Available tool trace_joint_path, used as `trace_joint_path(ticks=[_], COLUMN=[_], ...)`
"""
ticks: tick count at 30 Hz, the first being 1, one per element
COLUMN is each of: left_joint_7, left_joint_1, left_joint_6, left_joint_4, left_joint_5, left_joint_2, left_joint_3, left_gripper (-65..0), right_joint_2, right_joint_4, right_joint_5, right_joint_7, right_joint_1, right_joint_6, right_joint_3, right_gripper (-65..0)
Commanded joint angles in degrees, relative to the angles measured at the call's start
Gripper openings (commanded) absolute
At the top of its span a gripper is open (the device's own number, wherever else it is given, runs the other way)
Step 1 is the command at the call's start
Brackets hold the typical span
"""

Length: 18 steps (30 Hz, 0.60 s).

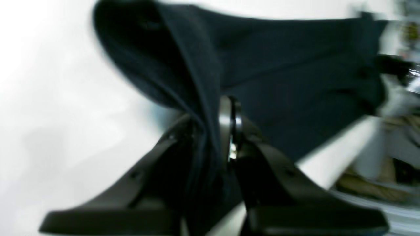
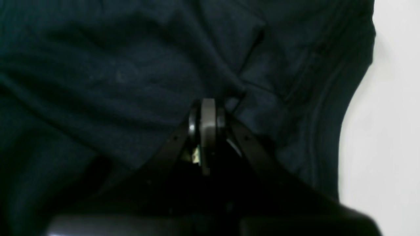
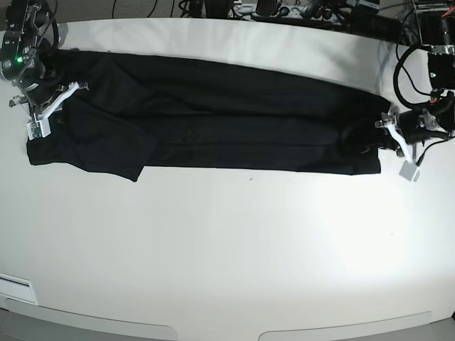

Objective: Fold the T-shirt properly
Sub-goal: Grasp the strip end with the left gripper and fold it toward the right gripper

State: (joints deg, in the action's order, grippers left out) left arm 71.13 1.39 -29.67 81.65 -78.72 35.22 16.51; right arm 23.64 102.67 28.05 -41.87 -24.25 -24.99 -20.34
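Note:
The black T-shirt (image 3: 213, 121) lies stretched in a long band across the far half of the white table (image 3: 227, 249). My left gripper (image 3: 387, 131) is at the shirt's right end. In the left wrist view the left gripper (image 1: 213, 131) is shut on a raised fold of the T-shirt (image 1: 295, 82). My right gripper (image 3: 53, 99) is at the shirt's left end. In the right wrist view the right gripper (image 2: 208, 111) is shut, with the T-shirt (image 2: 115, 65) puckering around its tips. A hemmed edge (image 2: 328, 98) runs beside bare table.
Cables and equipment (image 3: 284, 11) line the table's back edge. The table's edge (image 1: 334, 157) runs close behind the left gripper, with blurred clutter (image 1: 377, 186) beyond it. A pale strip (image 3: 14, 288) sits at the front left.

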Motion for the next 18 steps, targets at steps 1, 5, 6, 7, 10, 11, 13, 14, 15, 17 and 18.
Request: trace_joint_path(ticks=[1, 5, 6, 7, 10, 11, 13, 14, 15, 17, 18], left_joint_7=[0.55, 3.74, 3.74, 3.78, 4.17, 4.44, 5.09, 5.25, 5.22, 5.11, 4.74], left_joint_1=[-0.81, -1.14, -1.11, -1.09, -1.07, -1.05, -0.87, -0.70, -0.24, 0.48, 0.70], left_joint_6=[-1.68, -3.32, -3.10, -2.89, -2.71, -2.73, -2.80, -3.02, -3.41, -4.35, -4.52], left_joint_4=[0.83, 2.12, 3.06, 4.22, 8.72, 10.45, 13.94, 15.45, 16.81, 18.60, 18.82], left_joint_5=[-4.35, -6.28, -6.28, -6.28, -6.28, -6.28, -6.28, -6.28, -6.28, -6.28, -6.28], left_joint_2=[0.98, 0.42, 0.09, -0.35, -2.36, -3.26, -5.35, -6.49, -7.61, -9.90, -10.99], left_joint_3=[0.46, 0.46, 0.46, 0.44, 0.44, 0.44, 0.42, 0.37, 0.37, 0.20, -0.09], left_gripper=[-65.0, -65.0, -65.0, -65.0, -65.0, -65.0, -65.0, -65.0, -65.0, -65.0, -65.0], right_joint_2=[0.61, -0.20, -0.39, -0.50, -0.96, -1.07, -1.44, -1.62, -1.75, -1.70, -1.70], right_joint_4=[0.57, 0.61, 0.61, 0.61, 0.61, 0.61, 0.70, 0.76, 0.76, 0.76, 0.76], right_joint_5=[0.31, 0.31, 0.28, 0.26, 0.48, 0.50, 0.48, 0.48, 0.50, 0.44, 0.46], right_joint_7=[-0.63, -1.90, -1.90, -1.95, -1.97, -1.99, -2.49, -2.82, -3.23, -4.26, -4.50], right_joint_1=[0.31, 0.28, 0.28, 0.28, 0.28, 0.28, 0.31, 0.31, 0.31, 0.31, 0.31], right_joint_6=[-0.17, -0.15, -0.15, -0.15, -0.44, -0.74, -1.20, -1.25, -1.31, -1.70, -1.81], right_joint_3=[-0.31, -0.26, -0.26, -0.26, -0.26, -0.26, -0.26, -0.26, -0.26, -0.26, -0.28], right_gripper=[-65.0, -65.0, -65.0, -65.0, -65.0, -65.0, -65.0, -65.0, -65.0, -65.0, -65.0])
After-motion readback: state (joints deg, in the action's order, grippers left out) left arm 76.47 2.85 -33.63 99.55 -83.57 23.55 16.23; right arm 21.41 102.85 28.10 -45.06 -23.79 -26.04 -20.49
